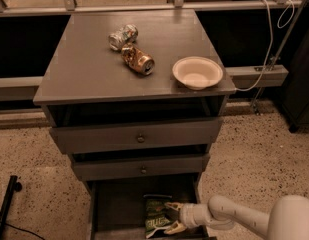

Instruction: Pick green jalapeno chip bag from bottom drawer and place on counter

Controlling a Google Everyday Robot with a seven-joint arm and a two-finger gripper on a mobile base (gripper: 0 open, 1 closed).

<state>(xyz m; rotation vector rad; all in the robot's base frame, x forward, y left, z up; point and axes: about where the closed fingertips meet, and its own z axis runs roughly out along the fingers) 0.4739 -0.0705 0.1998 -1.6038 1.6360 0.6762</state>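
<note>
The green jalapeno chip bag (156, 215) lies in the open bottom drawer (114, 209), right of its middle. My gripper (172, 217) reaches in from the right at the bag's right edge; its two pale fingers (173, 205) stand apart, one above and one below the bag's side. The white arm runs off to the lower right. The counter (84, 64) is the grey top of the cabinet above.
On the counter lie a crushed silver can (122, 36), a crushed gold can (138, 61) and a white paper bowl (197, 72) near the right front corner. Two shallower drawers (139, 136) sit above the open one. A white cable (266, 59) hangs at the right.
</note>
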